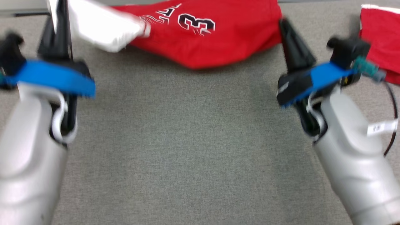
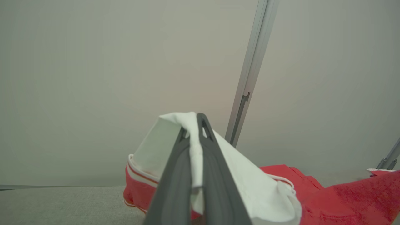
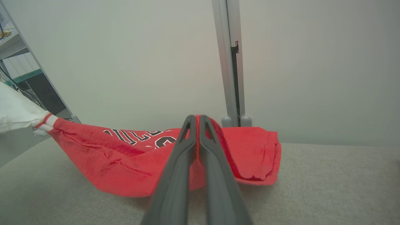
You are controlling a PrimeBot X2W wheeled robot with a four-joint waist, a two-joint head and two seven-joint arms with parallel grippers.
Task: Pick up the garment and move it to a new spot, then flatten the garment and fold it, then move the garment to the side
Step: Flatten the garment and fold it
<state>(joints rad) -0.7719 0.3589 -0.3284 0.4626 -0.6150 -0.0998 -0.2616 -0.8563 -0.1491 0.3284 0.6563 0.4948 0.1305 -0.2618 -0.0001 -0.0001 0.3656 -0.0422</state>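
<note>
The garment (image 1: 206, 40) is a red jersey with white sleeves and a black-and-white number, stretched between my two grippers at the far side of the grey table. My left gripper (image 1: 61, 12) is shut on its white sleeve; in the left wrist view the white cloth (image 2: 195, 150) is pinched between the fingers (image 2: 215, 162). My right gripper (image 1: 286, 25) is shut on the garment's red edge; in the right wrist view the red fabric (image 3: 125, 156) sags from the fingertips (image 3: 196, 120) down to the tabletop.
A second red cloth (image 1: 379, 34) with a white edge lies at the far right of the table (image 1: 187, 140). A pale wall with a metal upright post (image 3: 229, 62) stands right behind the table. A black cable (image 1: 392, 118) loops beside my right forearm.
</note>
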